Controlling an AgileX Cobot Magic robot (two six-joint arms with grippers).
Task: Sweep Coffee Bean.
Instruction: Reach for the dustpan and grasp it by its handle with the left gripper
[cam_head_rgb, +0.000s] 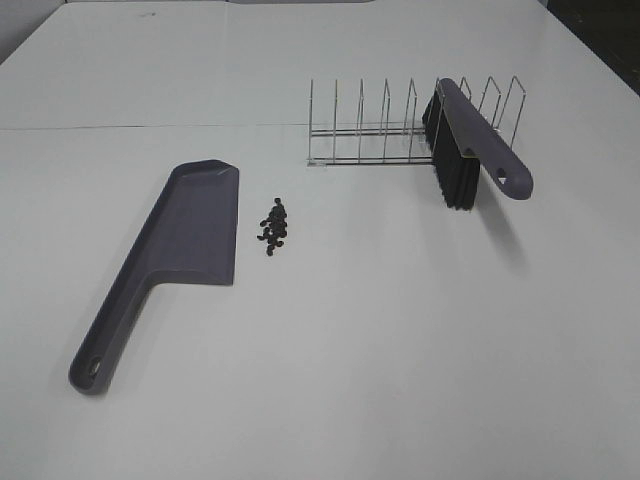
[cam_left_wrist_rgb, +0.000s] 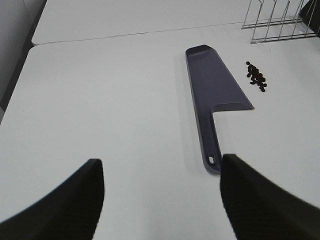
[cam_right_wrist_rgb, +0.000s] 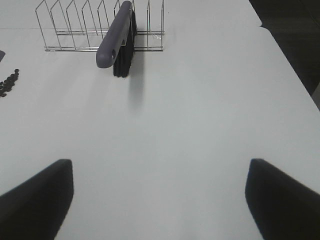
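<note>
Coffee beans (cam_head_rgb: 274, 226), a small heap of dark ovals, lay on the white table (cam_head_rgb: 400, 350) just beside the long straight edge of a grey-purple dustpan (cam_head_rgb: 190, 225), apart from it by a thin strip of bare table. Seen from the high camera, the heap was left of the table's middle, between the dustpan and a wire rack (cam_head_rgb: 360, 130) that stood farther back. The heap was longer than it was wide, and its long axis ran from the near side of the table toward the far side, roughly parallel to the pan's edge. The dustpan lay flat, its handle pointing to the near left and ending in a hanging hole.

A matching brush (cam_head_rgb: 465, 140) rested in the rack with its black bristles down, its handle jutting out toward the near right.

The left claw (cam_left_wrist_rgb: 160, 159) hung above the table with its fingers partly open and nothing between them. The beans sat well ahead of it, past the dustpan's handle and beside the pan's blade. The right claw (cam_right_wrist_rgb: 160, 162) was spread wide and gripped nothing. It faced the brush and rack, and the beans showed only at the very edge of its wrist camera's view, well apart from it.
</note>
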